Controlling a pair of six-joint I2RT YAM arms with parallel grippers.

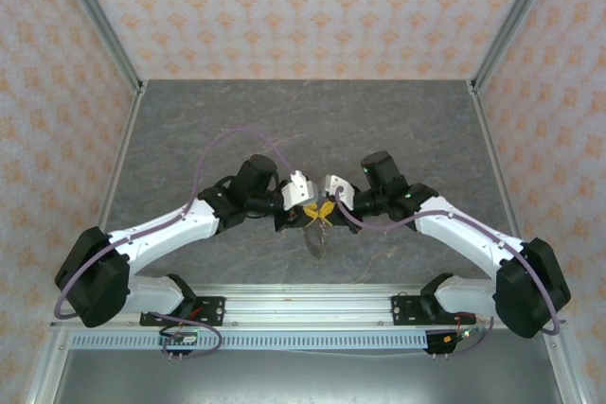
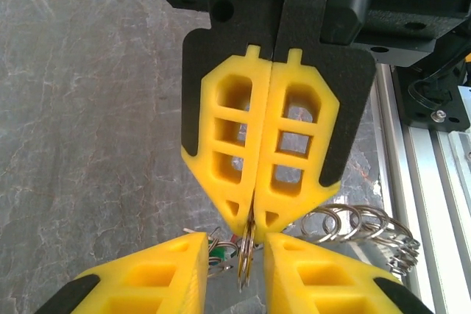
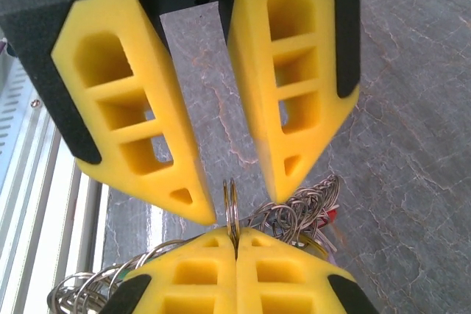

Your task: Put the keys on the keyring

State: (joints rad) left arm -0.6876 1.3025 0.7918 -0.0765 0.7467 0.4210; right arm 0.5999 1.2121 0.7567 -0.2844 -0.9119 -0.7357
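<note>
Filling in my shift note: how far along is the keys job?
Done: the right gripper is shut on a thin metal ring. In hand: the left gripper stands open either side of that ring, gripping nothing. Left: coloured keys sit in the bunch of rings beside it; whether any is threaded on, I cannot tell.

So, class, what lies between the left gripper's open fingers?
A thin metal ring, edge-on, pinched by the shut right gripper; the left wrist view shows it.
</note>
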